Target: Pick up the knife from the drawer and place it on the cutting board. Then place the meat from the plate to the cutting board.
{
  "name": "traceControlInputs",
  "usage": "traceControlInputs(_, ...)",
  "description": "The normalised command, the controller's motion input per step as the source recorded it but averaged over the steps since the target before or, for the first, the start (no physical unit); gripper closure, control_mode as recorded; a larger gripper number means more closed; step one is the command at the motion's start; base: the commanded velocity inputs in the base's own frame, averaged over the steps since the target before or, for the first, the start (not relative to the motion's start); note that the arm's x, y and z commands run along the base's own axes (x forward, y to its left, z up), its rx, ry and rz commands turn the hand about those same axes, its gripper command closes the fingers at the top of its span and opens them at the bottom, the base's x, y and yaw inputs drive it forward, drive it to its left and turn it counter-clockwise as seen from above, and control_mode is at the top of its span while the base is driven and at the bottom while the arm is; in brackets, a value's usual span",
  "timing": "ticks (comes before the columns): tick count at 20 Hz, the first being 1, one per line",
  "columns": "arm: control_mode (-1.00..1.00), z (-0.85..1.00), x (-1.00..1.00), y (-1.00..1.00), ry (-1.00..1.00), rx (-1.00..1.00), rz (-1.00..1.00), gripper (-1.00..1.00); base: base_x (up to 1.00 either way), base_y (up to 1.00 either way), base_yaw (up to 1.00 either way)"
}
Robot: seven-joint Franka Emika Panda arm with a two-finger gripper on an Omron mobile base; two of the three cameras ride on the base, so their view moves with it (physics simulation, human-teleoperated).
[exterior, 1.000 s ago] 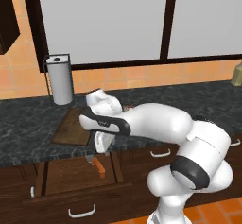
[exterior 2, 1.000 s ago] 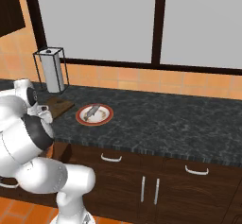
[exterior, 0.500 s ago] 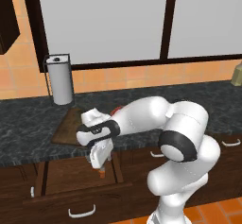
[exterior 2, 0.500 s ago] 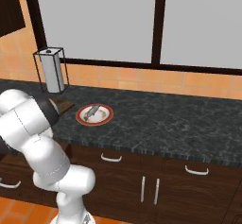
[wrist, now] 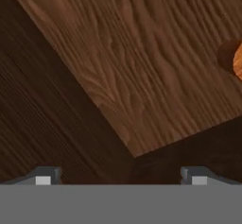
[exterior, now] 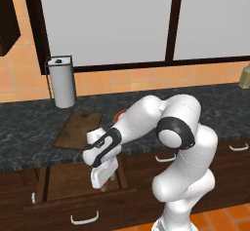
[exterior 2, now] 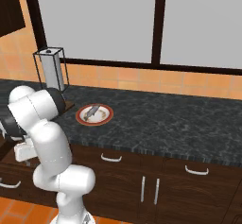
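the knife [wrist: 237,60] showed as a sliver of orange handle at the edge of the hand view, lying on the drawer [wrist: 142,62] floor near a corner where the dark walls met. it looked light and rigid, with a smooth handle that might slip; the handle's middle seemed the safest place to take hold, not the thin blade. the gripper [wrist: 120,176] hung down inside the drawer, its tips spread wide with nothing between them. beyond the drawer, the cutting board [exterior: 78,130] lay bare on the counter above, and farther along the meat [exterior 2: 93,111] rested on the plate [exterior 2: 108,119].
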Motion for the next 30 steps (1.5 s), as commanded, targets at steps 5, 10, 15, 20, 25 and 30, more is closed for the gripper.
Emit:
traceControlInputs(5,-1.00,-0.25,-0.70,0.19,0.00,0.00,-0.08,-1.00,0.00,0.00,0.00)
traceControlInputs(10,-1.00,-0.06,-1.00,0.19,0.01,0.00,-0.03,-1.00,0.00,0.00,0.00)
traceControlInputs(15,-1.00,0.18,-1.00,0.00,0.00,0.07,-0.02,-1.00,0.00,0.00,0.00)
traceControlInputs(20,-1.00,0.80,-0.17,-0.27,-0.05,0.04,-0.10,-1.00,0.00,0.00,0.00)
traceControlInputs(25,-1.00,0.46,0.99,-0.34,-0.03,0.00,-0.21,-1.00,0.00,0.00,0.00)
traceControlInputs(30,-1.00,-0.70,0.50,0.12,0.00,-0.06,-0.28,-1.00,0.00,0.00,0.00)
